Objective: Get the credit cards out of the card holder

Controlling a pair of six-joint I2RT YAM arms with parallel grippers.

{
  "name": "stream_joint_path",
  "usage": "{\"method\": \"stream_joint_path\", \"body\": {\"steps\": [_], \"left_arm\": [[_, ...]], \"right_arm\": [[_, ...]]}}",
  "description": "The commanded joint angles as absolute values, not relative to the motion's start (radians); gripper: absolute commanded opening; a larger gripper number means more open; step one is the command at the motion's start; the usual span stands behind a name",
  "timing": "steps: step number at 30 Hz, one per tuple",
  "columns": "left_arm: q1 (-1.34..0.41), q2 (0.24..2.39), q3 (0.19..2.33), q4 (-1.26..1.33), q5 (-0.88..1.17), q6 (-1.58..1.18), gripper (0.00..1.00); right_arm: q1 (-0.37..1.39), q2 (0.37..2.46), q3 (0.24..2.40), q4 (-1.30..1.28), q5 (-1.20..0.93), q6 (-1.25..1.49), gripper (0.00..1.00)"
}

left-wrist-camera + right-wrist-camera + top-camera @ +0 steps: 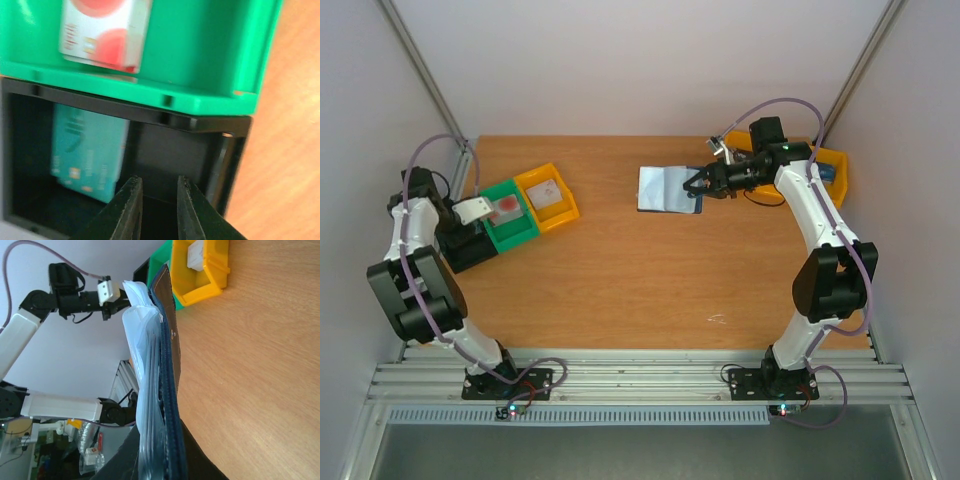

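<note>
The navy card holder (pixel 665 188) is held open well above the table at centre right, its pale lining up. My right gripper (pixel 694 186) is shut on its right edge. In the right wrist view the holder's navy edge (pixel 169 355) and pale pockets stand between my jaws (pixel 160 445). A red card (pixel 102 30) lies in the green bin (pixel 510 213). A teal card (pixel 87 155) lies in the black bin (pixel 190 150). A pale grey card (pixel 549 194) lies in the yellow bin (pixel 548 198). My left gripper (pixel 159 182) is open and empty over the black bin (pixel 470 245).
A second yellow bin (pixel 833 172) sits at the far right behind the right arm. The three bins form a row at the left. Grey walls close in the table on both sides and at the back.
</note>
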State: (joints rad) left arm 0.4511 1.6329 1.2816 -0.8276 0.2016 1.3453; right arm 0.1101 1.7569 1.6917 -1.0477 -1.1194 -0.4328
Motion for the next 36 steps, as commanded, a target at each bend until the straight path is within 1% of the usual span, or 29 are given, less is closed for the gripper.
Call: {"method": "stream_joint_path", "body": {"steps": [1,6,9,12,16,21,30,36], "left_arm": [[0.469,1.693,1.304,-0.988,0.251,1.381,0.21],[0.469,1.756,1.269,-0.828,0.188,1.408,0.21],[0.468,1.802,1.293,-0.801,0.163,1.42,0.21],[0.468,1.832,1.313,-0.756,0.149,1.371,0.19],[0.469,1.863,1.306,-0.737,0.112,1.395,0.19],[0.47,1.911,1.338,-0.663,0.09,1.322,0.16],[0.469,1.963,1.342,-0.507,0.045,1.283,0.16],[0.469,1.956,1.362,-0.536,0.076,1.261,0.17]], "right_arm": [[0.101,1.728,1.688,-1.045,-1.163,-0.452,0.02],[0.101,1.724,1.688,-1.051,-1.157,-0.463,0.02],[0.102,1.728,1.696,-1.06,-1.15,-0.466,0.02],[0.101,1.737,1.712,-1.081,-1.143,-0.476,0.02],[0.101,1.759,1.741,-1.101,-1.129,-0.481,0.02],[0.102,1.795,1.798,-1.136,-1.121,-0.493,0.02],[0.102,1.824,1.848,-1.166,-1.113,-0.502,0.02],[0.102,1.818,1.849,-1.169,-1.112,-0.503,0.02]]}}
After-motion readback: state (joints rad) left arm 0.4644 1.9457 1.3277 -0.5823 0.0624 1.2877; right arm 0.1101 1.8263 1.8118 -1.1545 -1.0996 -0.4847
